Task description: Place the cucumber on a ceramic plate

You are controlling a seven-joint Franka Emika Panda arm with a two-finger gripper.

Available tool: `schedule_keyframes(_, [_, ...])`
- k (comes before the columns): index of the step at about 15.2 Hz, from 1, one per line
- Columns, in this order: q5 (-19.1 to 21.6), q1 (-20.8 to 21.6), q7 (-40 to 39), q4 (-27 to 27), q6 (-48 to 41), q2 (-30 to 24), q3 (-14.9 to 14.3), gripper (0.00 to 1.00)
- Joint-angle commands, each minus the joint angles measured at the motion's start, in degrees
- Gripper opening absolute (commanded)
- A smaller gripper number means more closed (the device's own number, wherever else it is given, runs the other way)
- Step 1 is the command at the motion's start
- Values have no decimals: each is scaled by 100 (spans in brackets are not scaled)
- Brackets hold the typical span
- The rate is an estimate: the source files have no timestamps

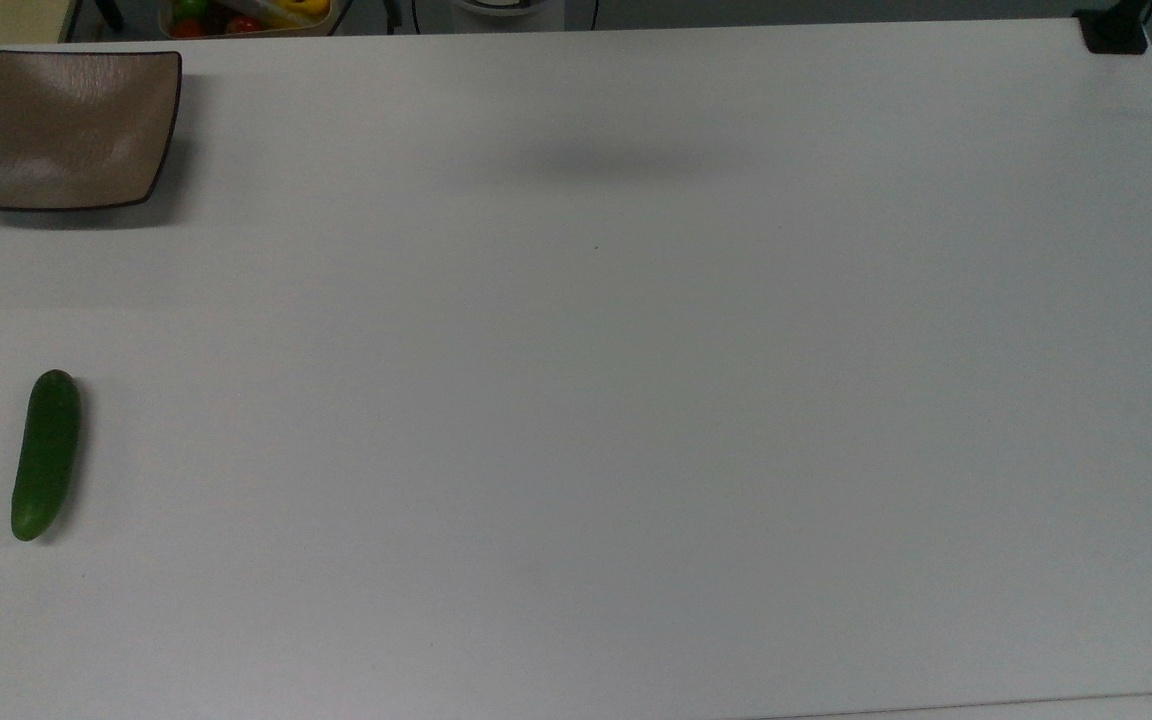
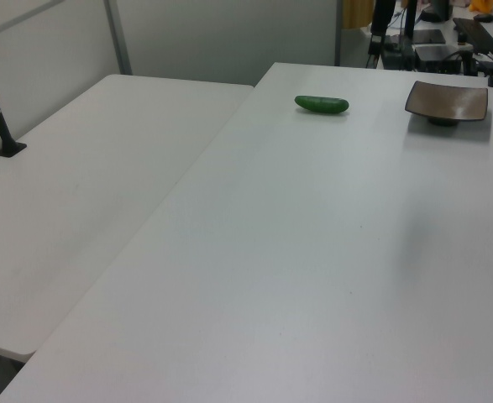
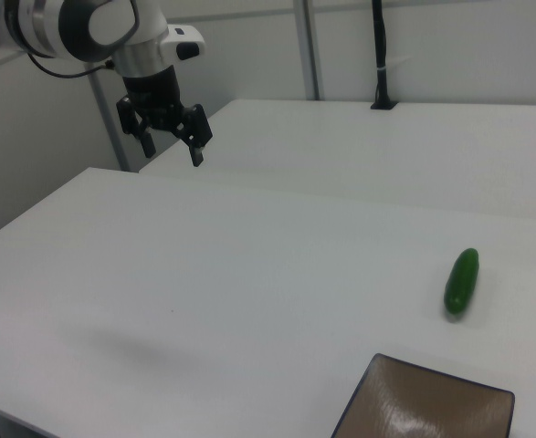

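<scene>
White rounded arm links with grey joint bands, thin black cable, black end effector (image 3: 171, 149) with two fingers

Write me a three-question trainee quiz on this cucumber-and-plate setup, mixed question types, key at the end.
1. True or false: the cucumber already lies on the ceramic plate.
2. Multiple choice: in the right view, the gripper is A) closed on the cucumber, B) open and raised above the table, C) resting on the plate.
3. Fill in: in the top view, both cucumber and plate sit near the table's ____ edge.

Key:
1. False; it lies on the bare table, apart from the plate.
2. B.
3. Left.
</scene>
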Motion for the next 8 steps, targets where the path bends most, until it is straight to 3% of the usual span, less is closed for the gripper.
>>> schedule_keyframes(1, [25, -23, -34, -176, 25, -123, 37, 100])
schedule_keyframes(8, [25, -49, -113, -185, 25, -123, 20, 100])
